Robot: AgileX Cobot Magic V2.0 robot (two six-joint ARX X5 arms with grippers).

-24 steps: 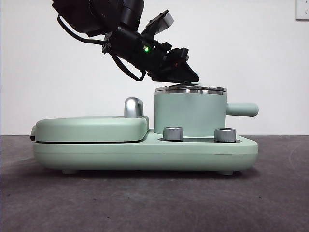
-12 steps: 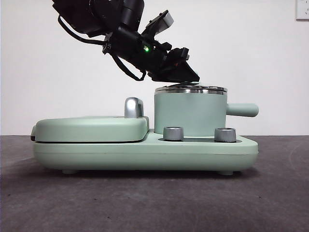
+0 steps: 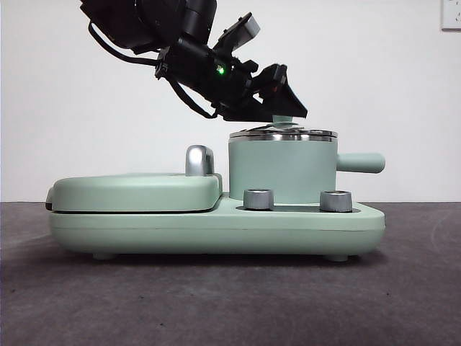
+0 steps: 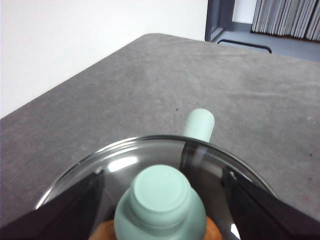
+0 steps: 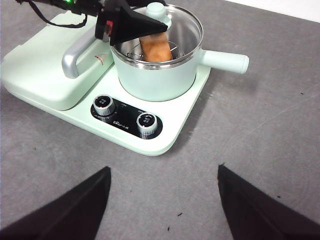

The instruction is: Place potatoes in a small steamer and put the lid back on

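The small steamer point(image 3: 282, 169) is a mint-green pot standing on the right half of a mint-green cooker base point(image 3: 216, 227). The glass lid point(image 3: 284, 134) rests on its steel rim. Through the glass in the right wrist view, the orange-brown potato point(image 5: 156, 47) lies inside on a wire rack. My left gripper point(image 3: 288, 112) hovers just over the lid. Its jaws stand open on either side of the mint-green knob point(image 4: 160, 197) without touching it. My right gripper point(image 5: 164, 169) is open, empty and held high over the table in front of the cooker.
A closed flat grill cover point(image 3: 137, 191) with a chrome handle point(image 3: 199, 160) fills the cooker's left half. Two steel dials point(image 3: 258, 199) point(image 3: 336, 200) sit in front of the pot. The pot's stubby handle point(image 3: 360, 162) sticks out to the right. Grey table point(image 5: 260, 130) surrounds the cooker.
The left gripper's jaws have opened, so the knob now shows between them. The lid stays on the pot.
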